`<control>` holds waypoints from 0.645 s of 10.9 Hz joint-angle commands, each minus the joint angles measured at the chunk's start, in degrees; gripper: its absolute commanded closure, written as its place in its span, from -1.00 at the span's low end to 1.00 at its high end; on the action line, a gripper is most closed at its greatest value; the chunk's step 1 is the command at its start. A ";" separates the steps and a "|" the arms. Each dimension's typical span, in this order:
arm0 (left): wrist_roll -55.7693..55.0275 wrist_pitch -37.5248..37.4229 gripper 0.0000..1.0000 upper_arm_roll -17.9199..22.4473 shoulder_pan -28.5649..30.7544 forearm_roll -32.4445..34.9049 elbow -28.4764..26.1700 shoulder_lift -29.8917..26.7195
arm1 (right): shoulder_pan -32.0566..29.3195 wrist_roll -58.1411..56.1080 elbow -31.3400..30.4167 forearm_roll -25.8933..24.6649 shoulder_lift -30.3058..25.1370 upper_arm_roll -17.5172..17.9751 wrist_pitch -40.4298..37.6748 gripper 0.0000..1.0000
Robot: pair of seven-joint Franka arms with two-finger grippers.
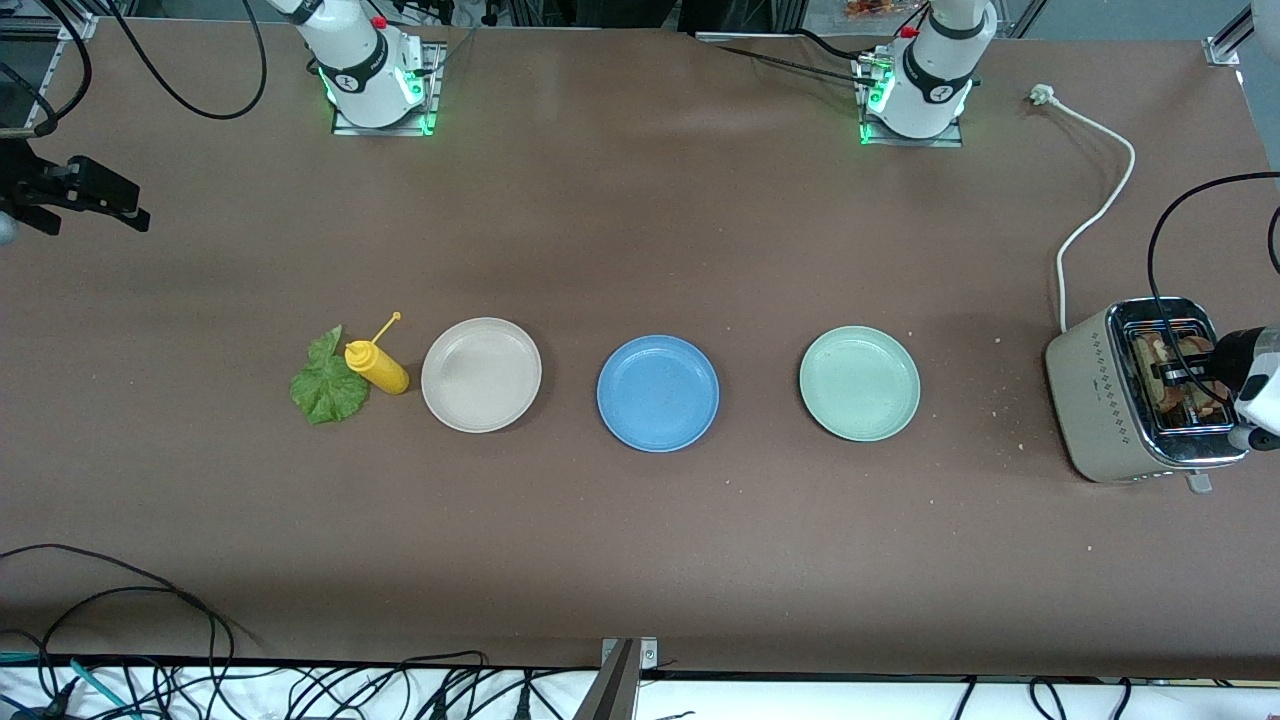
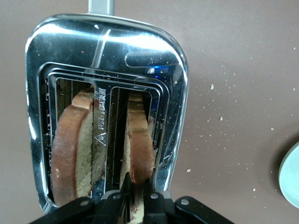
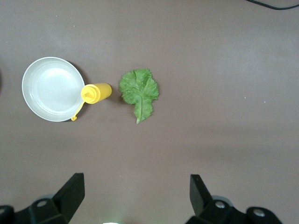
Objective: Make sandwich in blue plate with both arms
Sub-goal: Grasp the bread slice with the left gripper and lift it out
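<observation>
Extracting the first slice of brown toasted bread from the beige and chrome two-slot toaster is judged to be the step in hand. The left pincer is down at the toaster's top, at the left arm's end of the table, its black fingers clenched on the edge of the slice in one slot. A second toasted slice stands in the neighbouring slot, untouched. To do this well, the lift should probably go straight up along the slot so the slice does not catch on the wire guides, with the grip kept light enough not to crumble the crust.

The round mid-blue plate lies bare in the middle of the row, between a round beige plate and a round pale green plate; no sandwich exists yet. A ruffled green lettuce leaf lies flat beside a yellow squeeze bottle on its side, toward the right arm's end.

The right pincer hangs high over bare table near the leaf, fingers spread wide and holding nothing; this arm waits. The left wrist points steeply downward onto the toaster.
</observation>
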 commanded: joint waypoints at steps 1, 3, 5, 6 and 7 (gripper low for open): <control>4.97 -3.05 1.00 -0.61 0.63 0.85 0.98 -4.61 | -0.23 0.48 0.60 0.99 -0.40 0.21 -0.90 -1.00; 8.23 -5.25 1.00 -0.61 1.24 0.58 1.07 -9.00 | -0.23 0.48 0.60 0.99 -0.40 0.21 -0.90 -1.00; 8.51 -7.88 1.00 -0.61 1.51 0.67 1.24 -12.35 | -0.23 0.48 0.60 0.99 -0.40 0.21 -0.90 -1.00; 8.51 -8.76 1.00 -0.70 1.51 0.58 1.33 -13.67 | -0.23 0.48 0.60 0.99 -0.40 0.21 -0.90 -1.00; 8.59 -9.99 1.00 -0.96 1.42 0.32 1.42 -15.08 | -0.23 0.48 0.60 0.99 -0.40 0.21 -0.90 -1.00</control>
